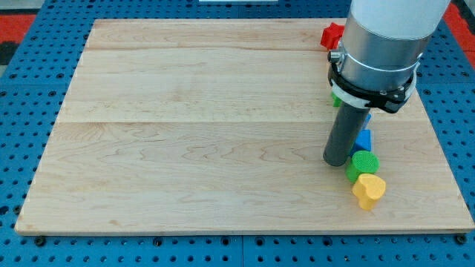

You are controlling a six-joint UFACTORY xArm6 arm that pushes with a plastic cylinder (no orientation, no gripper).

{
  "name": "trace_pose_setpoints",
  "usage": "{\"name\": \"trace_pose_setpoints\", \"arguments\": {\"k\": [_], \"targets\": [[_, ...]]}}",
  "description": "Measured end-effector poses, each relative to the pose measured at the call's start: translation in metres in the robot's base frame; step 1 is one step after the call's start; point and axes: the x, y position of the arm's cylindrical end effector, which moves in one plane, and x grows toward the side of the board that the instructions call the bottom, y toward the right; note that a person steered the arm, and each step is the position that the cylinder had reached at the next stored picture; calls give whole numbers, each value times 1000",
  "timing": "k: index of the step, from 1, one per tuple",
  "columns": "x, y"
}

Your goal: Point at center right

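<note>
Camera view: my tip (338, 161) on the tabletop (185, 133), centre right, probably touching the green block (362, 165). No jaws; nothing needs holding, the blocks being light and slippery.

- Board (193, 126): pale wood, smooth matt grain.
- Rod (346, 137): dark, matt (plastic or metal, cannot tell).
- Yellow block (369, 190), lower right: smooth, slightly glossy plastic.
- Arm housing (386, 37): satin grey.

Single camera view: raised position at the near edge of the pale wooden board worktop (208, 133), looking obliquely down and across it. Close range; the board nearly fills the frame, blue perforated base (22, 89) at margins. The grey cylindrical arm (382, 44) is cropped at upper right.
</note>
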Motion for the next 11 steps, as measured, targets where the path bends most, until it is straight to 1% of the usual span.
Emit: {"name": "trace_pose_setpoints", "arguments": {"k": [4, 5, 6, 7, 9, 10, 11], "targets": [[-2, -12], [25, -33], [65, -47], [74, -47], [80, -47], [102, -35], [102, -36]]}}
